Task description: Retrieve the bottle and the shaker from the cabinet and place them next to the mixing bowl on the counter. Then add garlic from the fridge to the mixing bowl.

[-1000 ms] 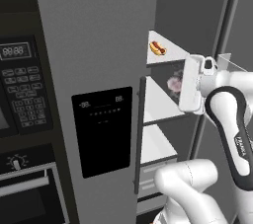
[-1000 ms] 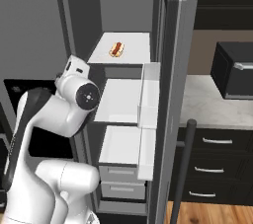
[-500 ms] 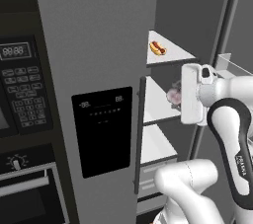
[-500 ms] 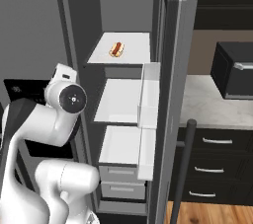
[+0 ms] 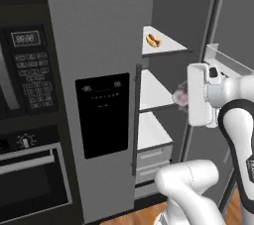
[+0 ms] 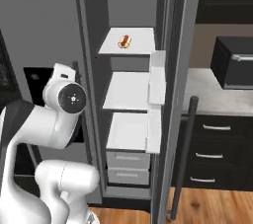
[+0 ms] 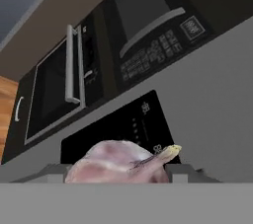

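Tool (image 7: 116, 171) has withdrawn garlic (image 7: 118, 164) from fridge (image 5: 163, 45).

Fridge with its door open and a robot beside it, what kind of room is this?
A kitchen, most likely. There's an open fridge with a hot dog on its top shelf, a microwave above a wall oven, and a counter with drawers.

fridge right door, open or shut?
Open. The fridge door is swung wide, so its shelves show, with a hot dog on the top one. The left door is shut.
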